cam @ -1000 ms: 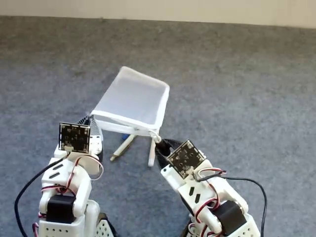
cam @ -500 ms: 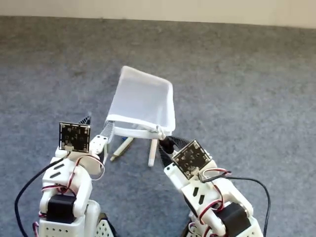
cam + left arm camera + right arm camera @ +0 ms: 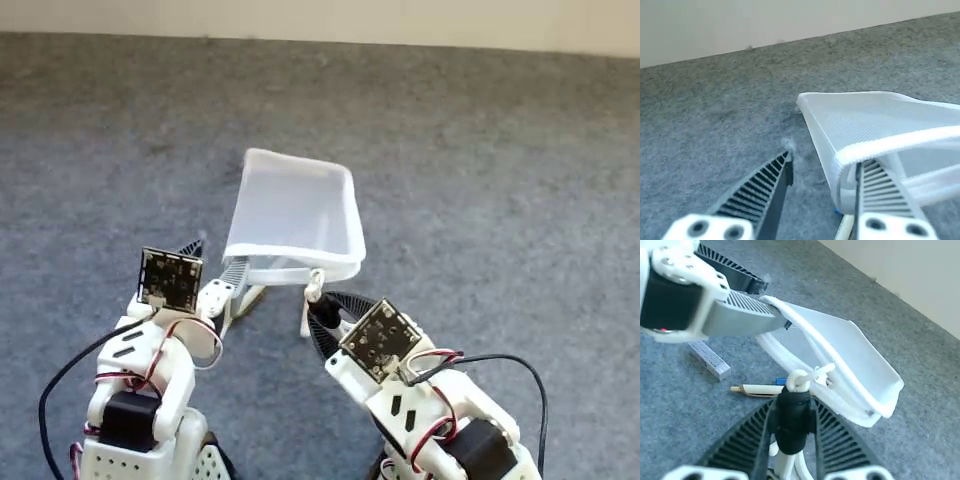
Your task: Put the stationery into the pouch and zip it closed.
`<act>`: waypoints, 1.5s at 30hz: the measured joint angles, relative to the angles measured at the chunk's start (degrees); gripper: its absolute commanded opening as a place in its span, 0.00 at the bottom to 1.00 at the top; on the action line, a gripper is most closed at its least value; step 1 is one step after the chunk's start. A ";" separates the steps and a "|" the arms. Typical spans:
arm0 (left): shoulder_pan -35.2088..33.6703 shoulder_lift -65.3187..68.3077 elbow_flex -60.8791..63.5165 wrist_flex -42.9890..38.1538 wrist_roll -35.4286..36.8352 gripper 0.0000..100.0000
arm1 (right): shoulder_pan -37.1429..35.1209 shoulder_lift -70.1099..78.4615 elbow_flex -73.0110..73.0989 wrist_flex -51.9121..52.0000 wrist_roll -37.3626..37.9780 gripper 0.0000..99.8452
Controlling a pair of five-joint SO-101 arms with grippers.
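Slippage is your risk: your right pincer (image 3: pixel 792 407) is clamped on a bundled white cable, your left pincer (image 3: pixel 823 162) stands apart, straddling the pouch (image 3: pixel 295 210) rim; a hard tug could pull that rim free. Pen (image 3: pixel 757 389) lies beneath the pouch

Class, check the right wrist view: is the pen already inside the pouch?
No, the pen lies on the grey carpet, outside the pouch.

The pouch (image 3: pixel 295 215) is thin white mesh cloth, kinda see-through, with a thicker woven rim. Table (image 3: pixel 500 180) under it is grey and fuzzy, felt-like. Pen (image 3: pixel 757 389) beside the pouch looks like smooth plastic. Right gripper (image 3: pixel 791 390) has ribbed matt black plastic fingers (image 3: pixel 835 435).
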 measured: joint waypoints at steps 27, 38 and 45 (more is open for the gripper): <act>1.41 0.00 -2.64 6.15 -4.04 0.03 | -0.44 -0.62 -5.80 0.35 -4.31 0.21; -5.01 0.00 -3.25 6.51 -3.34 0.03 | 8.70 -0.70 -5.89 0.35 -21.80 0.37; -10.11 0.00 -7.30 7.03 -0.53 0.03 | 9.23 -0.70 -5.89 0.35 -22.68 0.36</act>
